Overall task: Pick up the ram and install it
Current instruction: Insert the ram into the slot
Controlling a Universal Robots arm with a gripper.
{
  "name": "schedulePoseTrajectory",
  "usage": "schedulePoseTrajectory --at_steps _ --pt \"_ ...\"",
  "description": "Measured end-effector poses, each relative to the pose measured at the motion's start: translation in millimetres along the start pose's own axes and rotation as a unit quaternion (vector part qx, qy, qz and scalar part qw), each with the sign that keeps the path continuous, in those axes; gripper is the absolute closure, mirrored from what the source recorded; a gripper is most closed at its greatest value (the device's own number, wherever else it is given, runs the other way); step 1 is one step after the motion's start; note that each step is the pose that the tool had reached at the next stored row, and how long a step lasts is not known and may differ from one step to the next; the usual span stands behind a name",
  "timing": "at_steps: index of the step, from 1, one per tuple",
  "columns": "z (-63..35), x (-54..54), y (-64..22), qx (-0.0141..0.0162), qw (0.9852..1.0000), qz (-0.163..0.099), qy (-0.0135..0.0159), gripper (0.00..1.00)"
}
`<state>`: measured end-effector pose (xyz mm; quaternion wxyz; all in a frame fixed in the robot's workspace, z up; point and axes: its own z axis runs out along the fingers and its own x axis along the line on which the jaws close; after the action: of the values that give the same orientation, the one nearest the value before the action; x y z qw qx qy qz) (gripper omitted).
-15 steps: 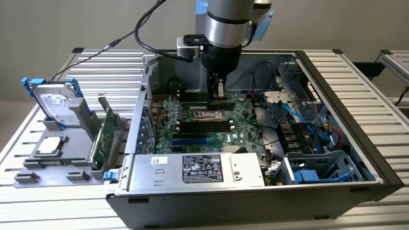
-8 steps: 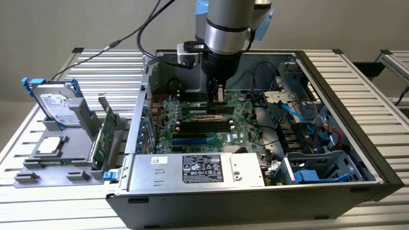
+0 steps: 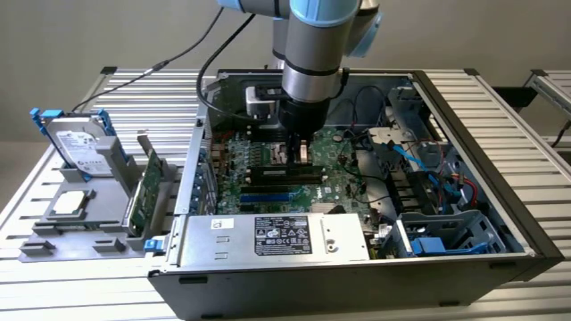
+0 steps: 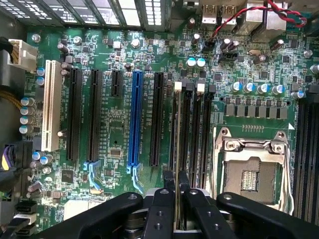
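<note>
Pinches the ram [image 4: 177, 129] in the tool [image 4: 176, 181], fingers [image 4: 159, 209] pressed to both faces. Holds it edge-on, straight ahead of the tool tips, lined up along the black memory slots [image 4: 197, 134] of the motherboard [image 4: 164, 50]. Cannot tell whether seated. Hangs inside the open computer case [image 3: 267, 294], CPU socket [image 4: 251, 169] close to one side of the tool, blue slot [image 4: 134, 119] to the other.

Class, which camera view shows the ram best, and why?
The wrist view: the ram appears edge-on, clamped in the gripper over the motherboard's memory slots. In the exterior view the gripper hides most of it.
</note>
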<state>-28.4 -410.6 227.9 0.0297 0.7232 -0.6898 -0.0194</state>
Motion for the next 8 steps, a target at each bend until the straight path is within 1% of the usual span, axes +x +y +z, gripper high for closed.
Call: schedulePoseTrajectory --at_steps 4,8 --pt "1.5 -0.1 -0.1 -0.0003 1.0 0.0 -0.0001 0.86" --pt "2.2 0.0 -0.1 -0.0013 1.0 0.0 0.0012 0.86"
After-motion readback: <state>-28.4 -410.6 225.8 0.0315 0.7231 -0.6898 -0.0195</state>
